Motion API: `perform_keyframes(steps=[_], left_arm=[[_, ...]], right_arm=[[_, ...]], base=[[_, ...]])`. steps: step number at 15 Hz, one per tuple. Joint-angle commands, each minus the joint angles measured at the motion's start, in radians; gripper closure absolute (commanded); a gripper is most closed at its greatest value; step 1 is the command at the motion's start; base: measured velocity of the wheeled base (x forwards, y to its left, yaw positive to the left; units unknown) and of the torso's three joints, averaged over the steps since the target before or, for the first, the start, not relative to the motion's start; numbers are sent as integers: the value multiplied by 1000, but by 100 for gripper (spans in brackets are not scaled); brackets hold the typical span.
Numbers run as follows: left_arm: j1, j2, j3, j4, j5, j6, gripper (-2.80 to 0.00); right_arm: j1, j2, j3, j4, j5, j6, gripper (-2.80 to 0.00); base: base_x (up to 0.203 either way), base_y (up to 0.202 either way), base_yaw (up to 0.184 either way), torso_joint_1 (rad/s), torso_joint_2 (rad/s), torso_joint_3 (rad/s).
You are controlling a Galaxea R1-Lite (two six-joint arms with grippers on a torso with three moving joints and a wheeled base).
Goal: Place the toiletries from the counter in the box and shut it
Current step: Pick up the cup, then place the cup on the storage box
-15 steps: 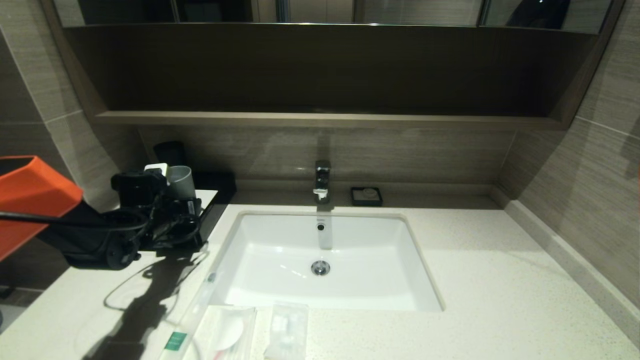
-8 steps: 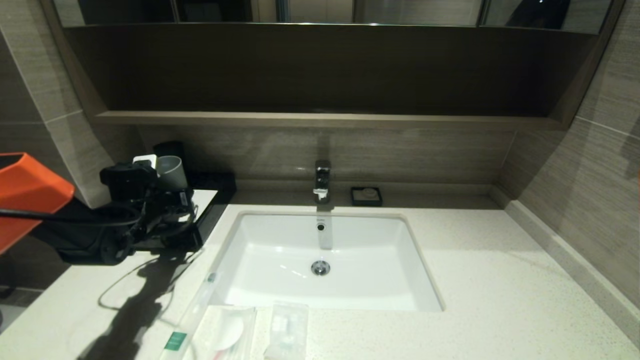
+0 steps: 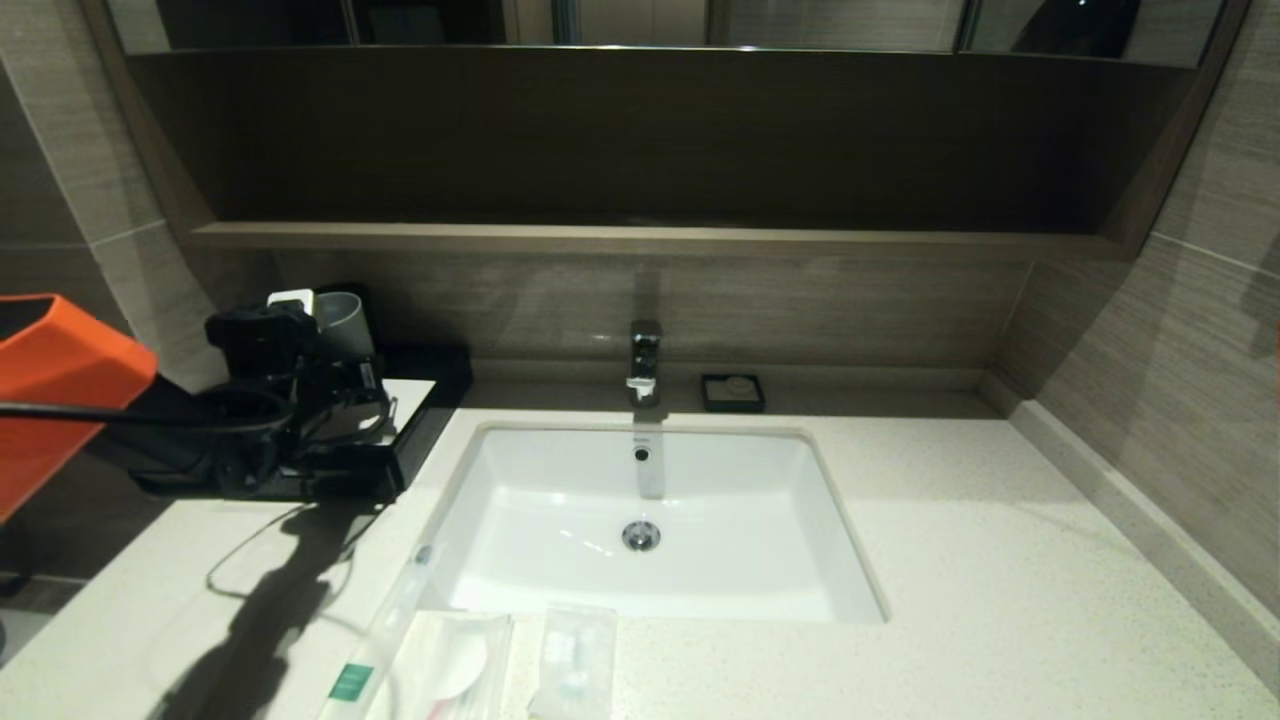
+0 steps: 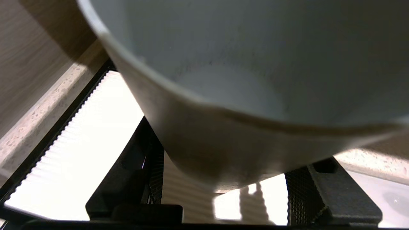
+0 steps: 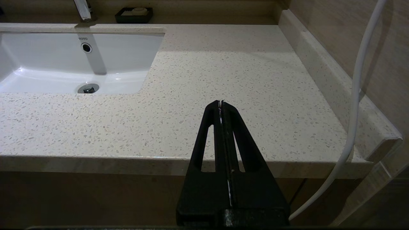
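The left gripper (image 4: 223,198) clasps the grey plastic cup (image 3: 342,322), lifted clear above the low black box with a white ribbed top (image 3: 412,398). All 3 clear-wrapped toiletries (the long green-labelled packet (image 3: 385,630) and 2 flat packets (image 3: 450,665)) lie on the speckled off-white stone counter (image 3: 950,560), so packing and closing remain. The right gripper (image 5: 221,103) sits pressed together, parked off the counter's front edge.

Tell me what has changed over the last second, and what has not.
The left gripper, its jaws closed on the grey cup, has lifted the cup higher above the box and a little toward the back wall. The three wrapped toiletries lie as before at the counter's front edge. The right gripper stays parked, jaws shut, at the counter's front edge.
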Motion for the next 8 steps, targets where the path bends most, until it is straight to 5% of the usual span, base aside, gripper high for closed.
perform_keyframes(steps=[1,8], left_arm=[[-1,41,-63,20,1,-2,0],[-1,104,-220,128,0,-14,0]], right_arm=[[0,-2,2,0,0,0,0],[0,-3,2,0,0,0,0]], base=[[0,0,0,0,0,0],[0,0,0,0,0,0]])
